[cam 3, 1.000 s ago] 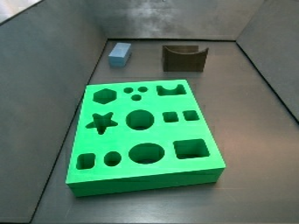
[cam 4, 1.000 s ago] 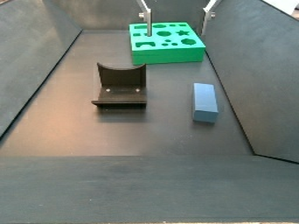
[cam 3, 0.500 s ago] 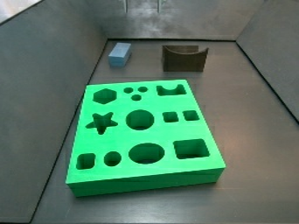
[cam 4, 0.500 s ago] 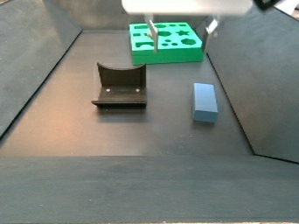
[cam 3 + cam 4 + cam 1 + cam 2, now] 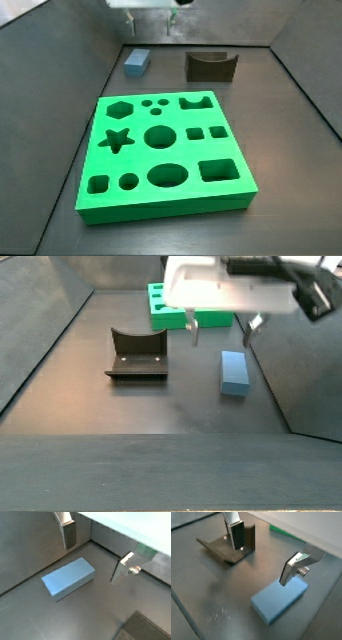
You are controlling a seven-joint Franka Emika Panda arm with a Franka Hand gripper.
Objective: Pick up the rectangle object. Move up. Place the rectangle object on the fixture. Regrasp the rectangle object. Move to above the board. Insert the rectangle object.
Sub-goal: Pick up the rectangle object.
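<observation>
The rectangle object, a light blue-grey block, lies flat on the dark floor near a wall, and shows in a side view and in both wrist views. My gripper hangs above it, open and empty, its fingers well apart. It also shows at the top edge of a side view. The fixture stands beside the block, apart from it, and shows in a side view and a wrist view. The green board lies flat, partly hidden behind the gripper.
Grey walls close in the floor on all sides. The block lies close to one side wall. A sliver of the green board shows beyond the gripper in a wrist view.
The gripper has come into view and moved down and a little sideways to above the blue block. Block, fixture and board have not moved.
</observation>
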